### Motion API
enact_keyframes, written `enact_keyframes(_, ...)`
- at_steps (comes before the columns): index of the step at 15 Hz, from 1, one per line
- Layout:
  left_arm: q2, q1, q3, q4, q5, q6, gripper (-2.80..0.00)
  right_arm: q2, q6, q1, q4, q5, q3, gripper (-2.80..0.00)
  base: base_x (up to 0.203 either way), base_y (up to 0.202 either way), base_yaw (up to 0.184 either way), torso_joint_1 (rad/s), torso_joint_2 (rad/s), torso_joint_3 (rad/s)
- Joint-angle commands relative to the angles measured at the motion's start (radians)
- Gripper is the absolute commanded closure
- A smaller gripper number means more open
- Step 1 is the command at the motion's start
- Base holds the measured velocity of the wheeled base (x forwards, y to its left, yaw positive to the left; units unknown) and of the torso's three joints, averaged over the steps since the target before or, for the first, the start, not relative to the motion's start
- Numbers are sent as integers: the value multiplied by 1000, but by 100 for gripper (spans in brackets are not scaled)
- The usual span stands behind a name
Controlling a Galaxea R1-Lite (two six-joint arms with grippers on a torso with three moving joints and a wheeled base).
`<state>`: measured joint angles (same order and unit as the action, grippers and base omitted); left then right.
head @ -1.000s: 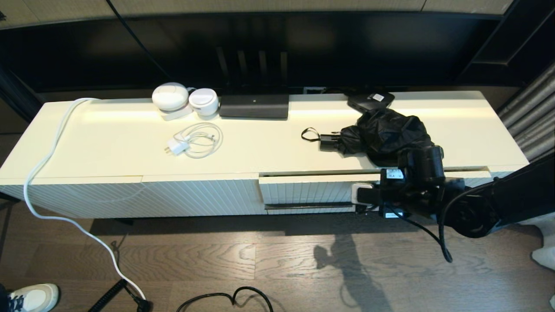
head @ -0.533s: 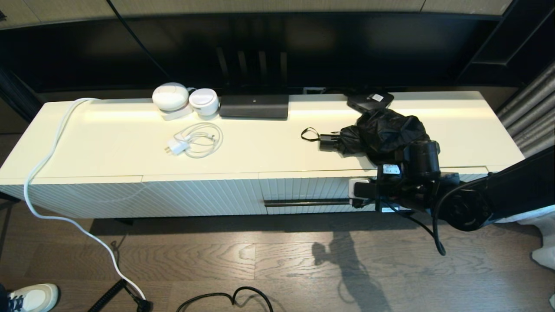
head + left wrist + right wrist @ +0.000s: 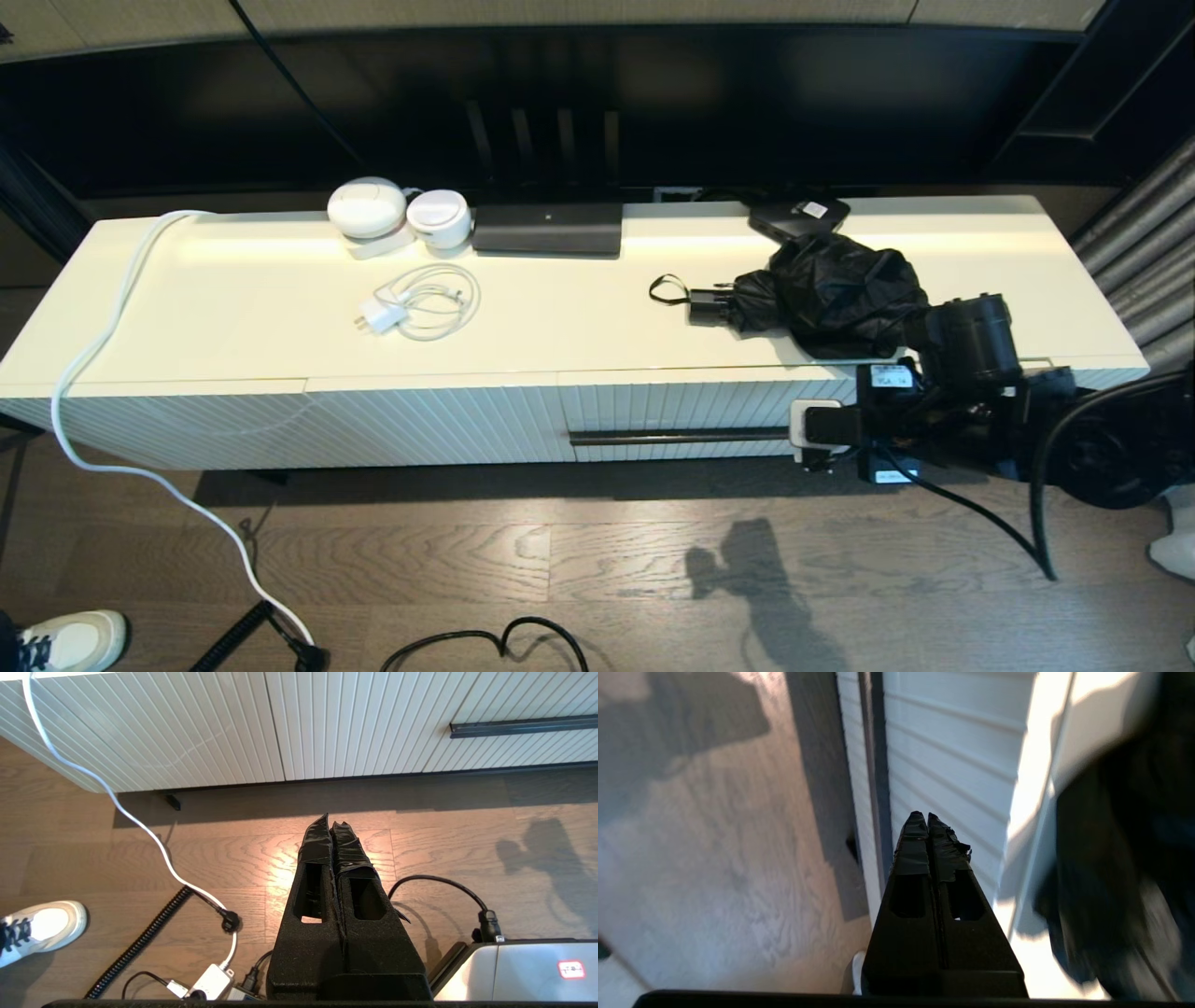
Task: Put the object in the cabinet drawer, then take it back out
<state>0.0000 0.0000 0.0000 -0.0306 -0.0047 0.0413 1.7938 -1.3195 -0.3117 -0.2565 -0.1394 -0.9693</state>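
Note:
The black folding umbrella point(image 3: 831, 294) lies on the cabinet top at the right, its handle and wrist loop pointing left. It shows as a dark blurred mass point(image 3: 1120, 858) in the right wrist view. Below it, the fluted cream drawer point(image 3: 672, 406) sits pushed in flush, its black bar handle point(image 3: 677, 436) bare. My right gripper point(image 3: 801, 436) hovers just off that handle, shut on nothing and not touching it. In the right wrist view its fingertips point(image 3: 923, 817) are pressed together beside the handle point(image 3: 877, 765). My left gripper point(image 3: 331, 823) hangs shut above the wooden floor, out of the head view.
A flat black box with a white label point(image 3: 798, 217) lies behind the umbrella. A black router point(image 3: 547, 229), two white round devices point(image 3: 366, 210) and a coiled charger cable point(image 3: 420, 303) are further left. A white cord point(image 3: 93, 355) drops to the floor. A shoe point(image 3: 70, 639) is at the bottom left.
The drawer stood slightly ajar a second ago and is now flush shut. My right gripper pushed in with it, then drew back to the right, off the handle.

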Motion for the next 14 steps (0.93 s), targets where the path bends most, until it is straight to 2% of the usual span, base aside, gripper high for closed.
enact_keyframes(1,-2,0,0,0,0,0,0,-178,-3,5,64,-2,21,0,0,0,0,0,0,0)
enact_keyframes(3,-2,-1,0,0,0,0,0,-336,26,32,147,-10,47,0,0,0,0,0,0,0)
enact_keyframes(5,0,0,0,0,0,0,0,-505,75,70,258,-56,77,0,0,0,0,0,0,0)
enact_keyframes(8,-2,0,0,0,0,0,0,-783,174,135,495,-116,91,0,0,0,0,0,0,0)
enact_keyframes(10,-2,0,0,0,0,0,0,-959,288,169,670,-134,95,0,0,0,0,0,0,0)
enact_keyframes(12,-2,0,0,0,0,0,0,-1106,439,206,825,-142,91,0,0,0,0,0,0,0)
enact_keyframes(14,-2,0,0,0,0,0,0,-1207,574,289,950,-145,92,0,0,0,0,0,0,0)
